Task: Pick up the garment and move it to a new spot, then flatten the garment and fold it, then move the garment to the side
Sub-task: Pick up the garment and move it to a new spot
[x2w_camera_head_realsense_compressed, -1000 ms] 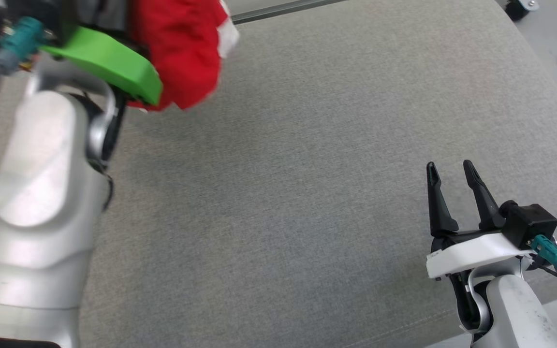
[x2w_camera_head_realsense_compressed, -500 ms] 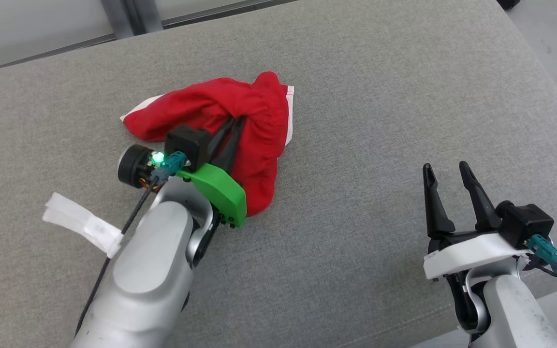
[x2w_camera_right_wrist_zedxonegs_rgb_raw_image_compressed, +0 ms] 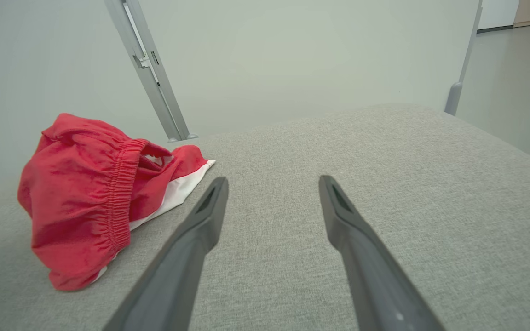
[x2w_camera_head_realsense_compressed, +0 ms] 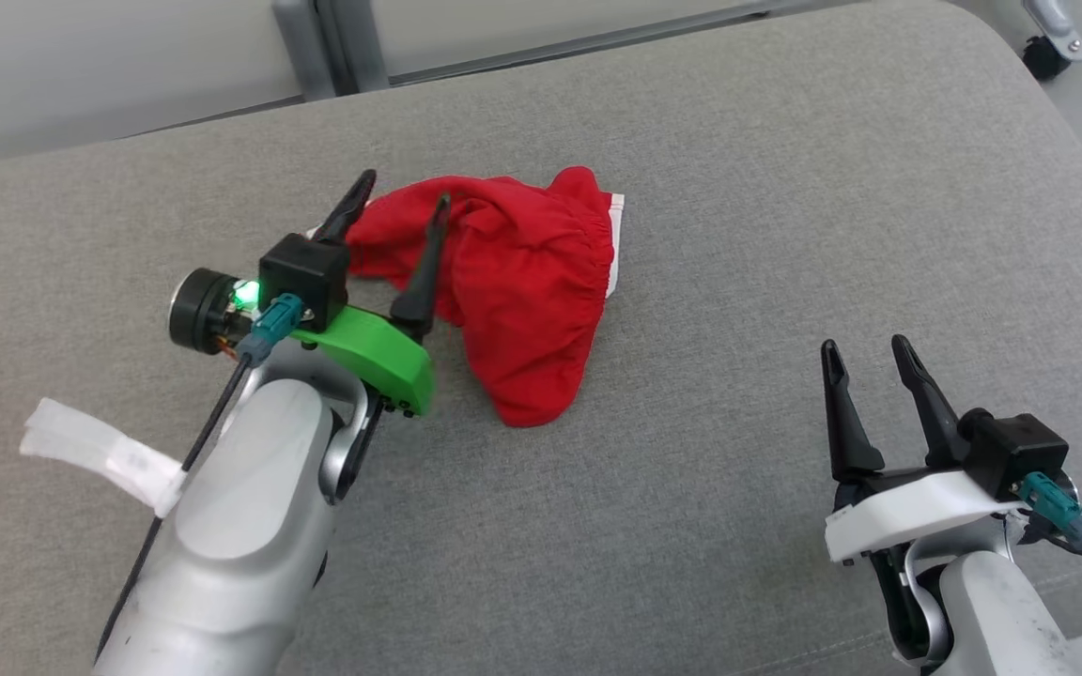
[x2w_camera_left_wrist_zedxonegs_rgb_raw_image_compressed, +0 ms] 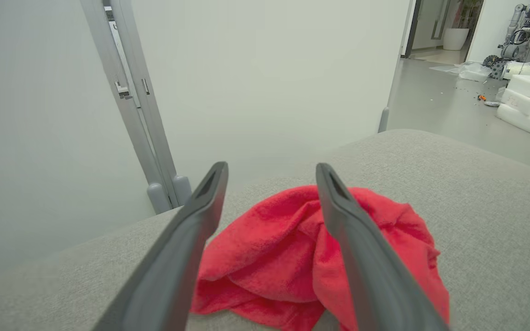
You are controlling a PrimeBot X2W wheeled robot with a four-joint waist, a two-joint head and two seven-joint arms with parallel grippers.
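At the centre of a grey cushion (x2w_camera_head_realsense_compressed: 766,216) lies a crumpled red garment (x2w_camera_head_realsense_compressed: 522,291), bunched and not yet flattened. The left gripper (x2w_camera_head_realsense_compressed: 405,191), at its ten o'clock edge, stands wide, gripping nothing, apparently leaving the garment to rest there. The right gripper (x2w_camera_head_realsense_compressed: 864,345), at four o'clock, waits wide, well apart.

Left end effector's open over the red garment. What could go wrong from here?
1. The left end effector is open close over the garment's folds; pulling back could snag a fold and drag it.
2. The garment lies bunched in a heap, so the next pinch may catch several layers and flattening could fail.
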